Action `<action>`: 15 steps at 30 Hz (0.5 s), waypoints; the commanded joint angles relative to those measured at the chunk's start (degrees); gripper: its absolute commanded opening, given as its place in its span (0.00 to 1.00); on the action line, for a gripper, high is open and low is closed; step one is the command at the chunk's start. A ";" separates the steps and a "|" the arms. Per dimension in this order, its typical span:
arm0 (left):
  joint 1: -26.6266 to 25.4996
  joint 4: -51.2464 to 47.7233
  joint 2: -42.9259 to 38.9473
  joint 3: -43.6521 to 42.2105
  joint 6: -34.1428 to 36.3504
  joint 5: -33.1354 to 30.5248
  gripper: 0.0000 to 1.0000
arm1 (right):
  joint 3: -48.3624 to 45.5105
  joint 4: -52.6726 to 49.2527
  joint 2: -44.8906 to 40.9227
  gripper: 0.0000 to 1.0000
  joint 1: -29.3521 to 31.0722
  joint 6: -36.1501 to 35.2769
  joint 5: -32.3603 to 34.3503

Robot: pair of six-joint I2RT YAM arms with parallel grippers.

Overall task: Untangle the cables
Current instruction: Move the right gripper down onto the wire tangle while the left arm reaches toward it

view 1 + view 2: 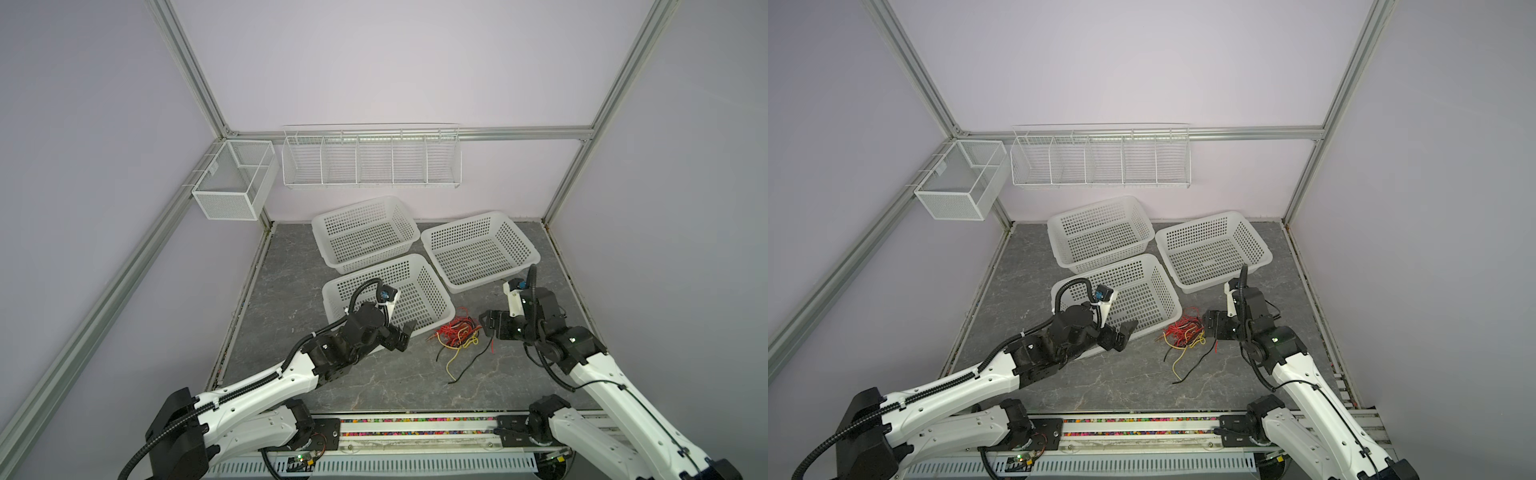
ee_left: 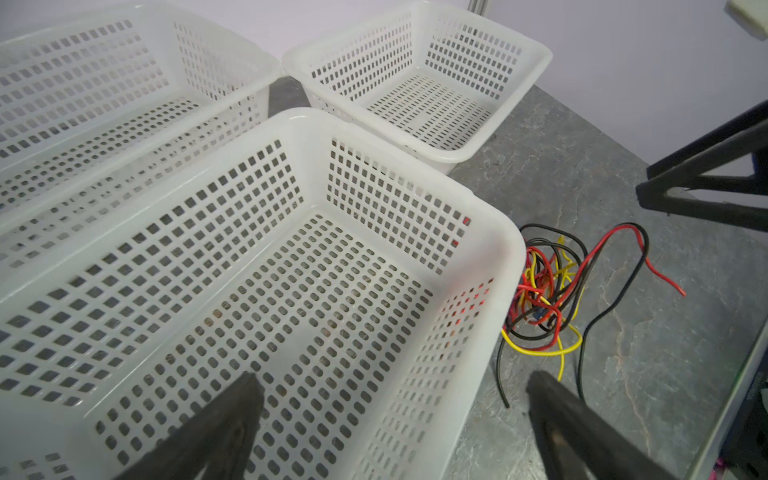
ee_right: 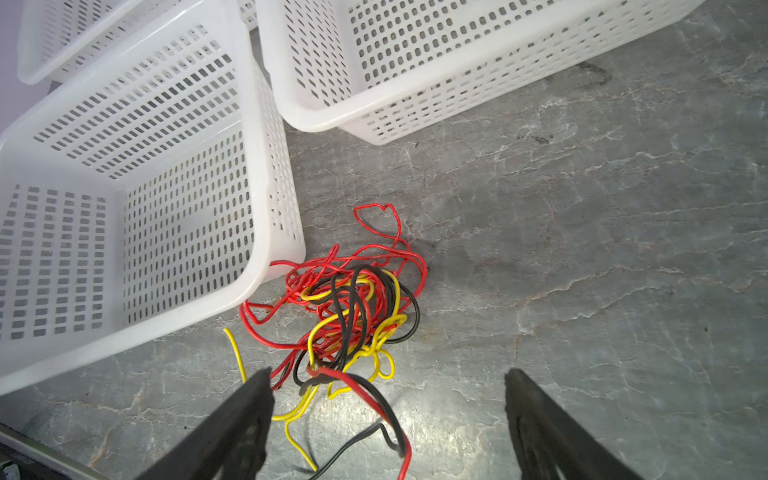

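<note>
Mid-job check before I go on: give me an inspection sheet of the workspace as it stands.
Surface: grey marbled table, no spills seen.
Job's things: cables, red, yellow and black, in one tangle by the nearest basket; loose ends trail toward the robot.
Clutter: three white baskets, all empty.
Grippers: left gripper open over the nearest basket's near corner, holding nothing; right gripper open, facing the tangle, holding nothing.
Cables: black ribbed hoses on both arms, apart from the tangle.
Surroundings: wire rack and mesh box on the walls, both empty.
</note>
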 commanded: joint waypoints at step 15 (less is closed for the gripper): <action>-6.59 8.19 10.31 1.82 2.41 7.99 0.99 | -0.14 -8.04 -2.74 0.91 0.42 2.35 5.94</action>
